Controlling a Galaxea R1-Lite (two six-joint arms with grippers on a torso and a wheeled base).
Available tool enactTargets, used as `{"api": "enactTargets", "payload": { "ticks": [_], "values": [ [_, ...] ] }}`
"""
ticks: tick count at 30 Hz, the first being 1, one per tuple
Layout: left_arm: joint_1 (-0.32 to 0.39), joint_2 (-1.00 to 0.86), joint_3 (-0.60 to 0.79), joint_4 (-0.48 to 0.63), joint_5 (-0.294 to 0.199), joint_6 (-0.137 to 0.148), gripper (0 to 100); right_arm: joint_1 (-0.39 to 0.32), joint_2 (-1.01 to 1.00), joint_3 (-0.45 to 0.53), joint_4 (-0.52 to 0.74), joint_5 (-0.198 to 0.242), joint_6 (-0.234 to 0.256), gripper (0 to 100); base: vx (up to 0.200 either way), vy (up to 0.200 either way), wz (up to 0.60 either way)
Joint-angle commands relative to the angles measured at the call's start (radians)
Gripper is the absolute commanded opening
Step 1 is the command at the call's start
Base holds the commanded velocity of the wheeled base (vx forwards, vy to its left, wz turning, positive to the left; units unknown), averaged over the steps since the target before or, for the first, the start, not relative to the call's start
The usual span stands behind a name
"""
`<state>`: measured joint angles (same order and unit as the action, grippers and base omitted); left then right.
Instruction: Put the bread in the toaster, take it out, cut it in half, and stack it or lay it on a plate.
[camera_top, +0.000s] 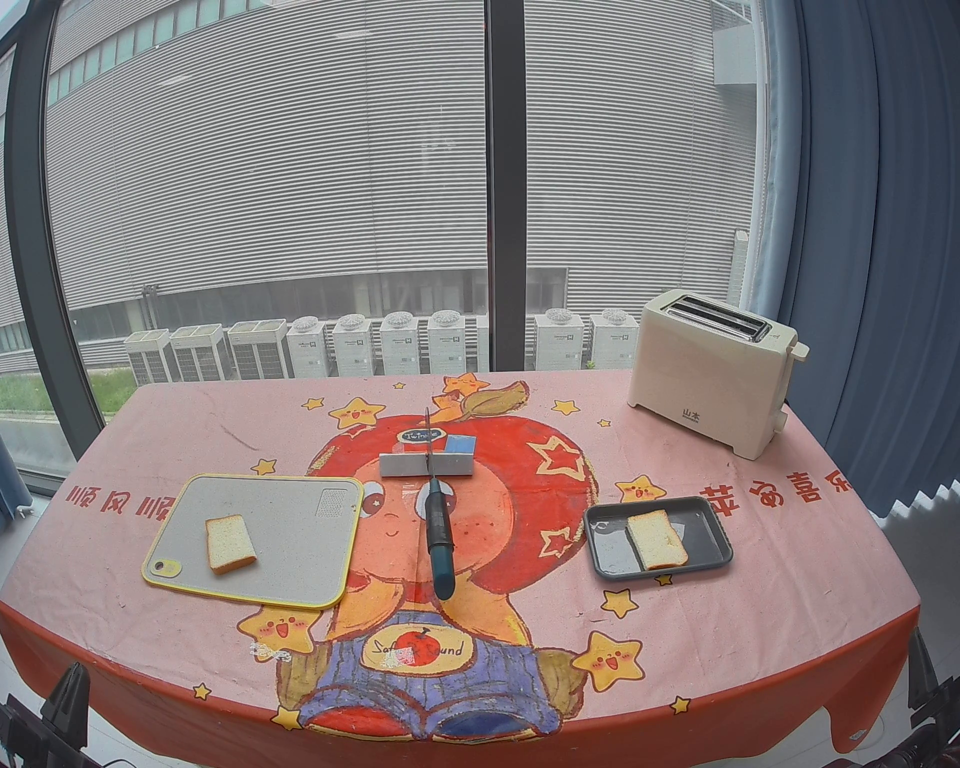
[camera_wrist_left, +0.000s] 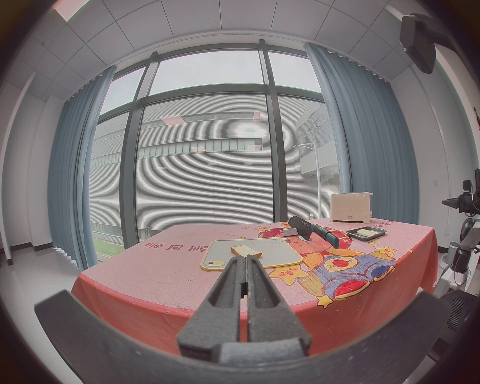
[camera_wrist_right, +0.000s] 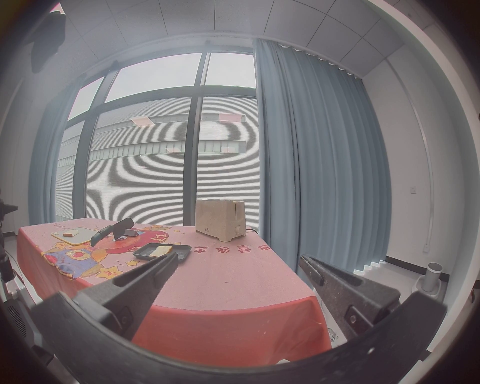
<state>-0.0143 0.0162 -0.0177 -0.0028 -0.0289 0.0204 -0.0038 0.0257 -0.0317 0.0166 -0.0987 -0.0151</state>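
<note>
Window-side bench (camera_top: 780, 600), pink cartoon cloth. Bread slice (camera_top: 230, 543) flat on cutting board (camera_top: 290, 540), robot's left. Second slice (camera_top: 656, 539) in dark tray (camera_top: 708, 532), right, toaster (camera_top: 712, 370) beyond it. Left claw (camera_wrist_left: 244, 261) pressed together, short of bench's near edge, board slice straight ahead: left arm nearer. Right claw (camera_wrist_right: 237, 259) spread, nearer tray. Board slice's long axis near-to-far, slightly skewed (toaster slots run crosswise, so probably needs turning). Knife (camera_top: 438, 530) mid-bench, handle toward robot.
</note>
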Motion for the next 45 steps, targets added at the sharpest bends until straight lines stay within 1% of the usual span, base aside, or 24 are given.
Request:
{"api": "enactTargets", "payload": {
  "ticks": [1, 2, 3, 4, 13, 19, 29, 34, 45],
  "values": [
    [0.0, -0.016, 0.018, 0.0, 0.0, 0.0, 0, 0.001, -0.02, 0.006, -0.007, 0.047, 0.001, 100, 0.0, 0.0, 0.0],
    [0.0, -0.016, 0.018, 0.0, 0.0, 0.001, 0, 0.001, -0.02, 0.013, -0.009, 0.077, 0.0, 100, 0.0, 0.0, 0.0],
    [0.0, -0.016, 0.018, 0.0, 0.0, 0.0, 0, 0.001, -0.02, 0.026, -0.012, 0.099, -0.005, 100, 0.0, 0.0, 0.0],
    [0.0, -0.016, 0.018, 0.0, 0.0, 0.001, 0, 0.001, -0.021, 0.029, -0.012, 0.109, -0.008, 100, 0.0, 0.0, 0.0],
    [0.0, -0.016, 0.018, 0.0, 0.0, 0.0, 0, 0.001, -0.021, 0.032, -0.017, 0.12, -0.006, 100, 0.0, 0.0, 0.0],
    [0.0, -0.016, 0.018, 0.0, 0.0, 0.001, 0, 0.002, -0.024, 0.032, -0.015, 0.12, 0.003, 100, 0.0, 0.0, 0.0],
    [0.002, -0.016, 0.018, -0.003, 0.004, 0.0, 0, 0.002, -0.024, 0.032, -0.015, 0.117, 0.003, 100, 0.0, 0.0, 0.0],
    [0.002, -0.016, 0.018, -0.002, 0.006, -0.008, 0, 0.002, -0.024, 0.032, -0.015, 0.117, 0.003, 100, 0.0, 0.0, 0.0],
    [0.002, -0.016, 0.018, -0.006, 0.011, -0.013, 0, 0.002, -0.024, 0.032, -0.015, 0.117, 0.003, 100, 0.0, 0.0, 0.0]
  ]
}}
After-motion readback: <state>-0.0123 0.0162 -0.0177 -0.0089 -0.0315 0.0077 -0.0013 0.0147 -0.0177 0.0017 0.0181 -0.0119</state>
